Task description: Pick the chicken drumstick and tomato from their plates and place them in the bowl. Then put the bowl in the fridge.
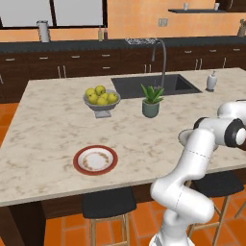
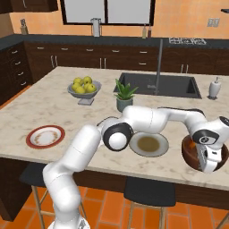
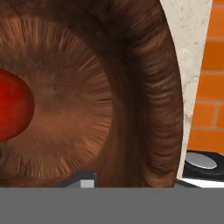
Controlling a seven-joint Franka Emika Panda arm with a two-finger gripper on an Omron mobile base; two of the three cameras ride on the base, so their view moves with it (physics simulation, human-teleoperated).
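Note:
The dark brown wooden bowl (image 2: 188,154) stands at the counter's near right edge. My gripper (image 2: 210,163) is down at its near rim. In the hand view the bowl (image 3: 131,87) is very close, with the red tomato (image 3: 13,109) lying on its floor at the left. My gripper (image 3: 138,179) straddles the bowl's wall and is shut on it, one grey fingertip (image 3: 83,179) against the inside. The red-rimmed plate (image 1: 95,160) (image 2: 45,136) and the grey-rimmed plate (image 2: 149,144) are bare. The chicken drumstick is hidden and the fridge is out of view.
A grey footed bowl of yellow-green apples (image 1: 101,98) (image 2: 84,87) and a potted plant (image 1: 152,101) (image 2: 125,95) stand mid-counter before the sink (image 1: 153,85). A soap dispenser (image 2: 215,88) is at the far right. Black stools (image 1: 108,202) (image 2: 150,192) stand under the counter's front edge.

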